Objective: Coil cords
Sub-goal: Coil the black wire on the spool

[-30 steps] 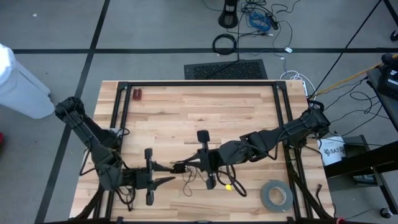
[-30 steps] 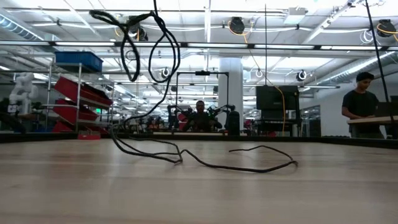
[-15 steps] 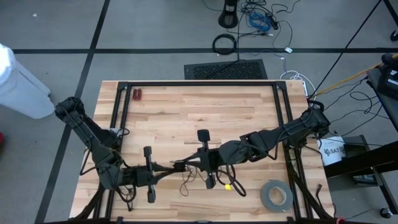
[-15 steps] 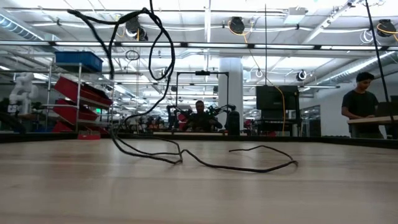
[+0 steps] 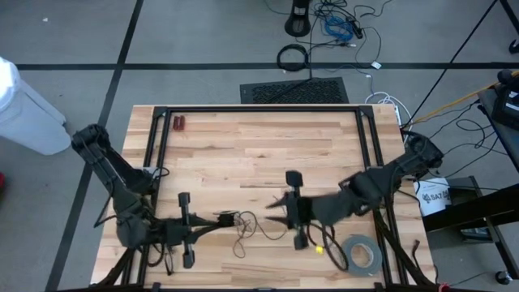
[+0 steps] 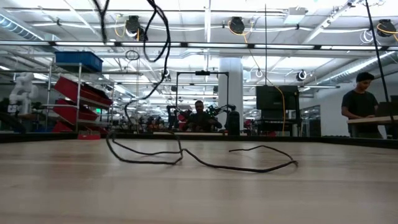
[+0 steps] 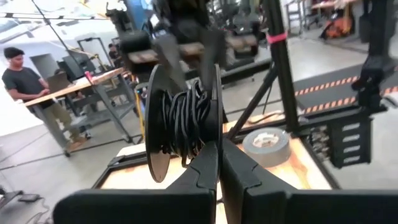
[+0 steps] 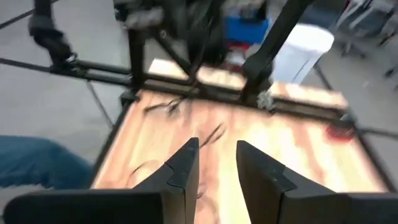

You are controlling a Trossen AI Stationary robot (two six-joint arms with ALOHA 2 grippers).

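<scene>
The cord is thin and black. Part of it is wound into a small bundle (image 7: 185, 118) between two dark discs, and my left gripper (image 5: 217, 220) (image 7: 219, 146) is shut on it above the table's near middle. From the bundle (image 5: 229, 217) loose strands (image 5: 246, 237) fall and lie in slack curves on the wood (image 6: 205, 163). My right gripper (image 5: 276, 209) (image 8: 216, 149) stands open a little to the right of the bundle, with nothing between its fingers. My left gripper pinches the lower part of the cord bundle (image 7: 205, 142) at its two fingertips. The fingers reach in level from the table's left. The bundle is lifted clear of the table, and the loose cord (image 6: 163, 43) hangs slack from it down to the wood.
A grey tape roll (image 5: 359, 253) (image 7: 266, 144) lies near the table's near right corner; the small yellow piece (image 5: 319, 250) near it is on my right arm. Two small red items (image 5: 178, 123) sit at the far left. Black frame rails (image 5: 259, 109) border the table. People stand in the room beyond.
My left gripper has shut on the cord bundle. My right gripper has opened, let go of the bundle and drawn back toward the table's right edge. The hanging loop has swung up and toward the left; the strands on the table have shifted little.
</scene>
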